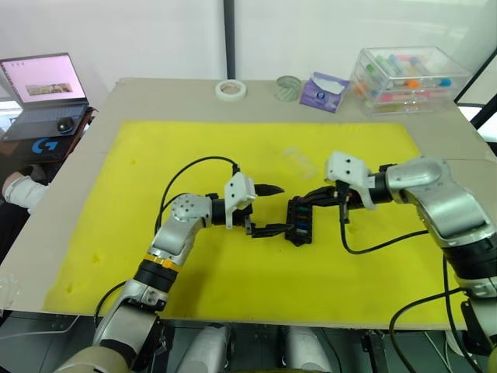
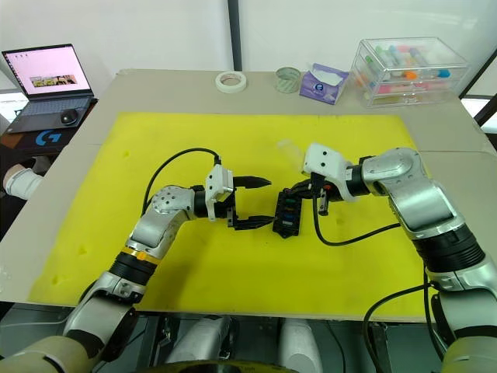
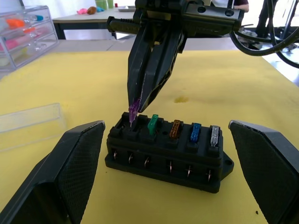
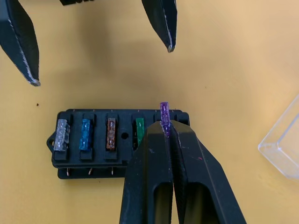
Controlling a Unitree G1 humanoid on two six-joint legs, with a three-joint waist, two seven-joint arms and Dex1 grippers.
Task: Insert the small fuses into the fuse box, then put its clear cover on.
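The right tool (image 4: 164,128) pinches a purple fuse (image 4: 164,113) between closed fingers, its tip at an end slot of the black fuse box (image 4: 100,151); green (image 4: 139,131), orange, blue and grey fuses already sit in the row; the left tool (image 1: 260,210) hangs wide open beside the box at frame centre; the clear cover (image 3: 30,124) lies close by on the yellow surface (image 1: 233,148).
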